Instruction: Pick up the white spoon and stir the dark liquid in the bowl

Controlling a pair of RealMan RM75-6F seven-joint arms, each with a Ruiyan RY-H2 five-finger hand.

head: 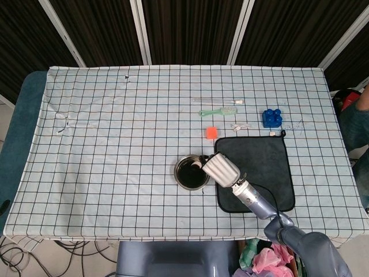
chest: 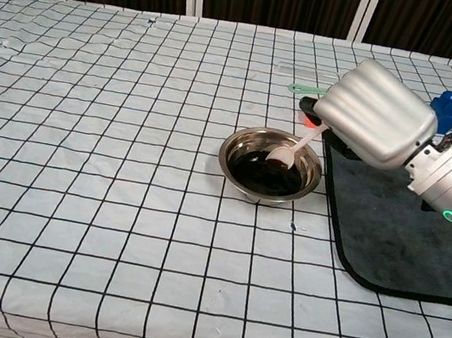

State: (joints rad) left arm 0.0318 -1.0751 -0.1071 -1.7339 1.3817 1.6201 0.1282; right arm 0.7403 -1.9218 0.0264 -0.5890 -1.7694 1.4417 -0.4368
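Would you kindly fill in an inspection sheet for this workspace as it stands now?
Surface: white black-grid tablecloth, wrinkled at the left edge.
Job's things: round metal bowl of dark liquid; white plastic spoon, tip in the liquid.
Clutter: dark square cloth mat, blue toy brick, small orange block, green brush, clear stick, small white bits.
Hands: right robot hand holds the spoon; left not in view.
Cables: loose wires on the floor, bottom left.
Surroundings: dark panelled wall; a person's arm at the right edge.
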